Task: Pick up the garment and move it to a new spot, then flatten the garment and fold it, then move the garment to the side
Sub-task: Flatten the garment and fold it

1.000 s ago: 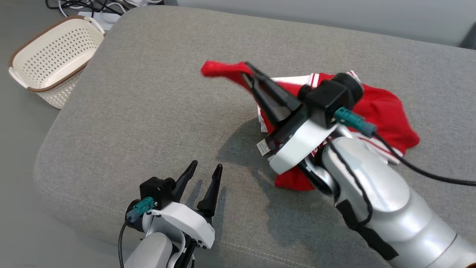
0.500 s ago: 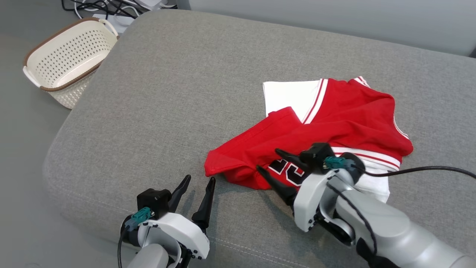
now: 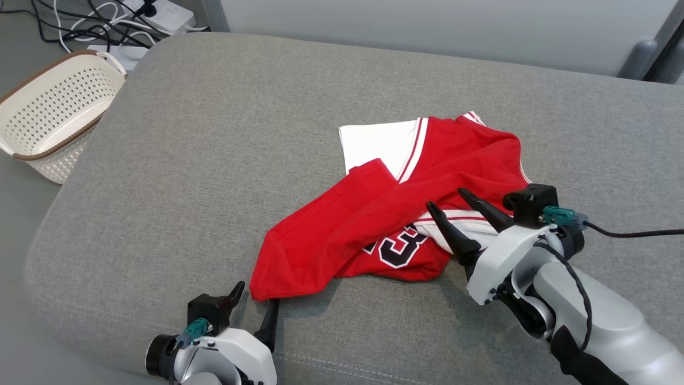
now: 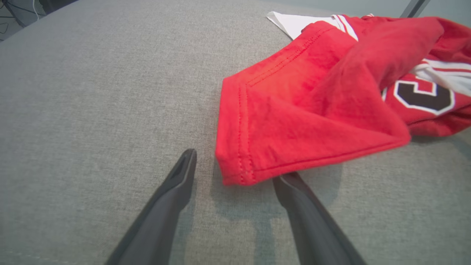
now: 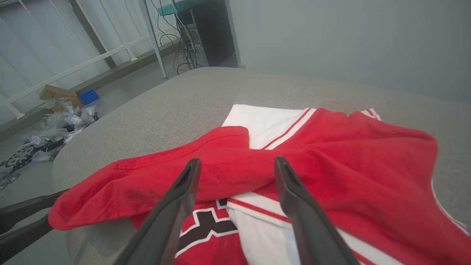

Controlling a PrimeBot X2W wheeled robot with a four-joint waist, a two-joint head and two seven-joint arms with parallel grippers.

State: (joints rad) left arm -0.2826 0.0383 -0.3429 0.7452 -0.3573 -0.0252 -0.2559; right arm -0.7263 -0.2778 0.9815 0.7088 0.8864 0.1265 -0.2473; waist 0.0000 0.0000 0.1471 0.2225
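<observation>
1. I've just released: the right gripper (image 3: 445, 198) is now spread wide and empty, pulled back above the jersey (image 3: 374, 214).
2. The jersey lies crumpled mid-cushion (image 3: 214, 133) (relocation done, flattening next).
3. The left gripper (image 3: 256, 294) is wide too, bracketing the jersey's corner near the cushion's front.

Bare grey cushion (image 3: 203, 160) lies open left of the crumpled garment (image 3: 347, 224), whose heap blocks the middle; a basket (image 3: 48, 115) stands beyond the cushion's left edge.
</observation>
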